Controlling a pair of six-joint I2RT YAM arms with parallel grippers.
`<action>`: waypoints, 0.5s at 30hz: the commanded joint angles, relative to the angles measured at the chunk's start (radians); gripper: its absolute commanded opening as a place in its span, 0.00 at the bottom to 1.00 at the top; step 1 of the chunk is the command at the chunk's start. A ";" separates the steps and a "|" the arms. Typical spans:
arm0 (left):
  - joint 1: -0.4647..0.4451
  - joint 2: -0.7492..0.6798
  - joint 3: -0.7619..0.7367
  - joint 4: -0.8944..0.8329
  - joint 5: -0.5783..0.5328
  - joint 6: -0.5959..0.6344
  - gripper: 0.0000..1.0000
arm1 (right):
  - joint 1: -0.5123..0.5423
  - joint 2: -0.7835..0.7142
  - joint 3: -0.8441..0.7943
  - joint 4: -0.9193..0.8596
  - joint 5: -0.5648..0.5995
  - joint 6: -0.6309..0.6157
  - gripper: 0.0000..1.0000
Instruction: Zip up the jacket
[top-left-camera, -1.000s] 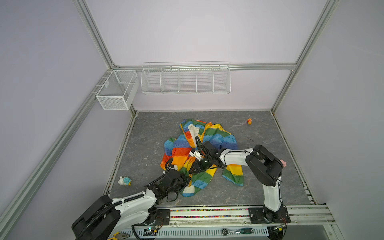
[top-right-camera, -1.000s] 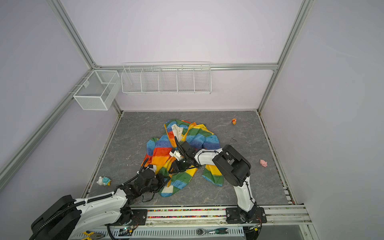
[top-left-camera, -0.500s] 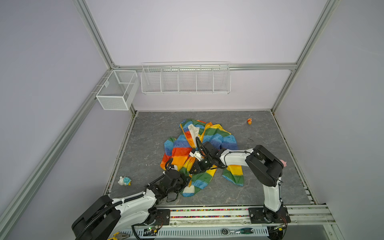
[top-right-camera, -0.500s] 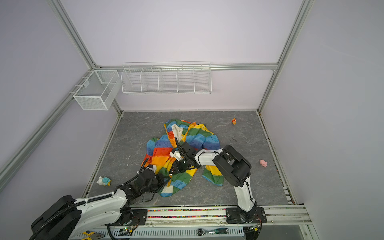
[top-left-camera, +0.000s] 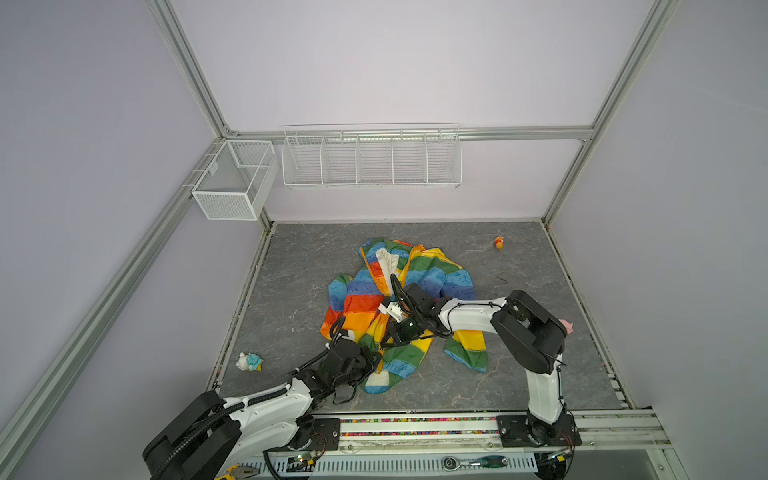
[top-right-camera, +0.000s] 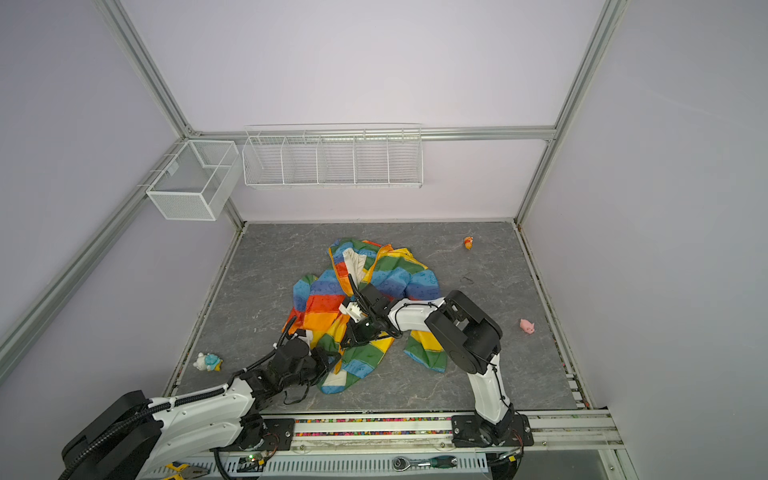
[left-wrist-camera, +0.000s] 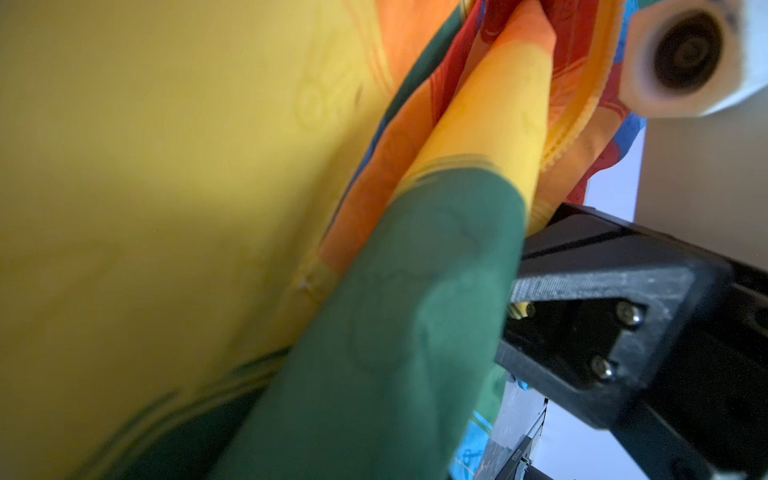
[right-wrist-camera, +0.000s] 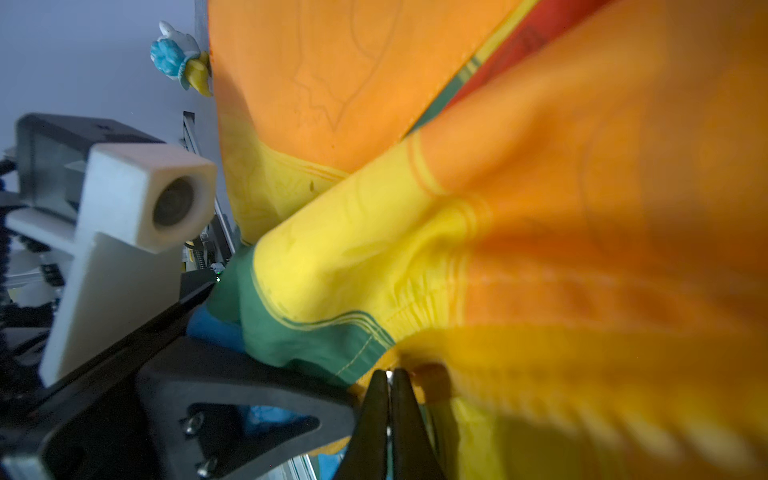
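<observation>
**A:** Jacket (top-left-camera: 440, 278) — one item, rainbow stripes, cream lining showing. Location?

**B:** Crumpled on the grey floor (top-left-camera: 299, 266) beyond the front rail (top-left-camera: 436, 428), about mid-floor. Its near edge lies close to the rail.

**A:** Fastening?

**B:** The front lies open. The orange-yellow zipper strip (left-wrist-camera: 577, 120) shows in the left wrist view.

**A:** Left gripper (top-left-camera: 374, 360)?

**B:** Low at the jacket edge nearest the rail, clenched on the cloth. Its fingers are buried in yellow and green fabric.

**A:** Right gripper (right-wrist-camera: 390, 376)?

**B:** Just farther from the rail, on the yellow and orange stripes — jaws pressed together on a puckered fold.

**A:** Sundries?

**B:** Three small toys, all apart from the jacket. The white-and-blue toy (top-left-camera: 248, 361) is nearest the rail, the pink toy (top-right-camera: 527, 326) a little farther out, and the orange toy (top-left-camera: 499, 242) farthest.
</observation>
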 joint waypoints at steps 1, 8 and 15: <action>0.005 -0.037 0.005 -0.036 -0.003 0.008 0.00 | 0.000 -0.051 0.011 -0.073 0.092 -0.021 0.07; 0.005 -0.109 0.081 -0.162 0.022 0.064 0.00 | -0.004 -0.179 0.025 -0.134 0.331 -0.057 0.07; 0.010 -0.135 0.179 -0.232 0.037 0.105 0.00 | -0.058 -0.180 0.109 -0.213 0.450 -0.095 0.07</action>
